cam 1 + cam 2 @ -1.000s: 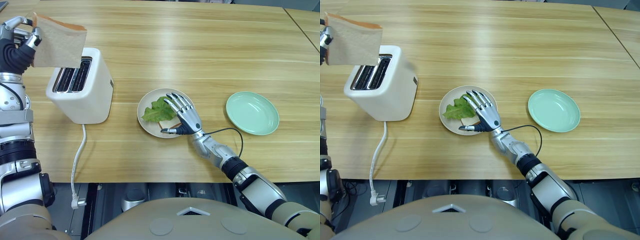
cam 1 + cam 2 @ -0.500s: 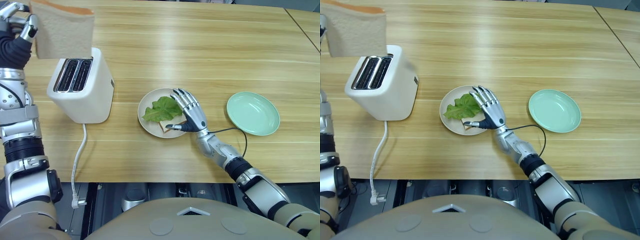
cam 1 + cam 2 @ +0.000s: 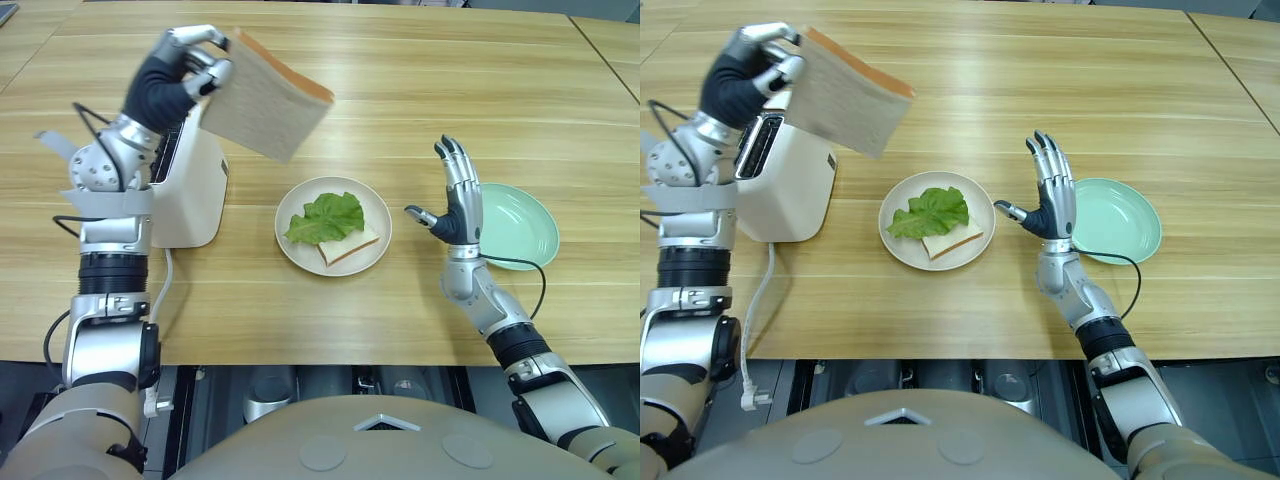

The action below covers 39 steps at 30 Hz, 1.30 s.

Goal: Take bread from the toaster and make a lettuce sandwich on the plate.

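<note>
**toastfan:** So how far along is this sandwich?

**g1watcher:** Most of the way, I'd say. The round beige plate (image 3: 375, 205) already has a square slice of white bread (image 3: 352, 245) on it with a ruffled green lettuce leaf (image 3: 325, 215) on top. The left hand (image 3: 185, 62) is clamped on the top edge of a second tan slice of toast (image 3: 265, 97). It holds the toast tilted in the air, above the boxy white toaster (image 3: 200, 195) and up-left of the plate. What's left: bring that slice over, lay it on the lettuce, let go.

**toastfan:** And the right hand?

**g1watcher:** The right hand (image 3: 455, 200) holds nothing. Its fingers are spread and pointing up, and it hovers between the beige plate and the shallow mint-green dish (image 3: 520, 230).

**toastfan:** Any difference between the two eyes?

**g1watcher:** A bit. The right eye view gives a peek at the toaster's slotted top (image 3: 760, 145) beside the forearm, plus the white cord (image 3: 758, 300) running to the table edge. In the left eye view the arm sits across most of that.
</note>
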### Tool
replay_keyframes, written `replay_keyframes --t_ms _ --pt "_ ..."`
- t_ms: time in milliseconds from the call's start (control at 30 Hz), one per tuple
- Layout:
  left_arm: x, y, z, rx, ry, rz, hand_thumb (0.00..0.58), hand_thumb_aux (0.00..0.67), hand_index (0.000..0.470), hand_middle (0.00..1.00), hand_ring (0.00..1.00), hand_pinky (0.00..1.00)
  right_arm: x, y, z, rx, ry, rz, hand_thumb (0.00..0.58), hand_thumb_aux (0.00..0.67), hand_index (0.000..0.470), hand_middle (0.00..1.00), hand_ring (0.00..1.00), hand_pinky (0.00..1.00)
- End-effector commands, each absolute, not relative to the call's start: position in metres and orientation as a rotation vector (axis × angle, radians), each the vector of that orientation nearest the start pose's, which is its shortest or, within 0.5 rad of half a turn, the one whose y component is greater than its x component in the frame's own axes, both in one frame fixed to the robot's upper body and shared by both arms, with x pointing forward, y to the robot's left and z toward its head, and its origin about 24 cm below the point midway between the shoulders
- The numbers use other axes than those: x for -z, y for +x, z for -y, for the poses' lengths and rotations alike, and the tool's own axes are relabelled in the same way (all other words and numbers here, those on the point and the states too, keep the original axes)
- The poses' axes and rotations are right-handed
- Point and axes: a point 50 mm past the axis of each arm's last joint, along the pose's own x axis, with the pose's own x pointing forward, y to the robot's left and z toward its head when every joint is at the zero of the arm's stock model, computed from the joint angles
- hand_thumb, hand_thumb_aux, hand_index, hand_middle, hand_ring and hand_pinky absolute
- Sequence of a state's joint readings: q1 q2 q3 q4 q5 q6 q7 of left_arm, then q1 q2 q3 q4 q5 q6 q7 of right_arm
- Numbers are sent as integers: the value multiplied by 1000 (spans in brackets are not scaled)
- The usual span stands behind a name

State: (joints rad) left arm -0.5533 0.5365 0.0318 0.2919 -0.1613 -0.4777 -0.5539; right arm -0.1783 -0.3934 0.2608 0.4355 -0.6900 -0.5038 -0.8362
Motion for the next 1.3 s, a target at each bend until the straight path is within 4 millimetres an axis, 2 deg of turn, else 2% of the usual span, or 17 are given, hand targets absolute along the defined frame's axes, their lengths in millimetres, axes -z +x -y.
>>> replay_keyframes --t_ms 33,267,500,967,1100,1300 --pt "-179 331 -185 681 577 508 580 670 460 1000 1000 1000 -47 257 179 201 -845 607 0 0 0 0 0 0" --pt "-144 347 -160 866 568 320 580 670 460 1000 1000 1000 -43 247 167 132 -851 617 0 0 0 0 0 0" --pt "-123 357 -142 927 562 199 580 670 460 1000 1000 1000 -39 236 156 85 -859 625 0 0 0 0 0 0" --pt "-71 352 -132 945 499 -17 580 670 460 1000 1000 1000 -34 228 139 28 -871 639 0 0 0 0 0 0" --pt "-59 354 -131 918 529 -76 580 670 460 1000 1000 1000 -26 223 127 -66 -942 659 0 0 0 0 0 0" --pt "-46 356 -127 873 574 -137 580 670 460 1000 1000 1000 -4 215 105 -253 -1066 652 0 0 0 0 0 0"
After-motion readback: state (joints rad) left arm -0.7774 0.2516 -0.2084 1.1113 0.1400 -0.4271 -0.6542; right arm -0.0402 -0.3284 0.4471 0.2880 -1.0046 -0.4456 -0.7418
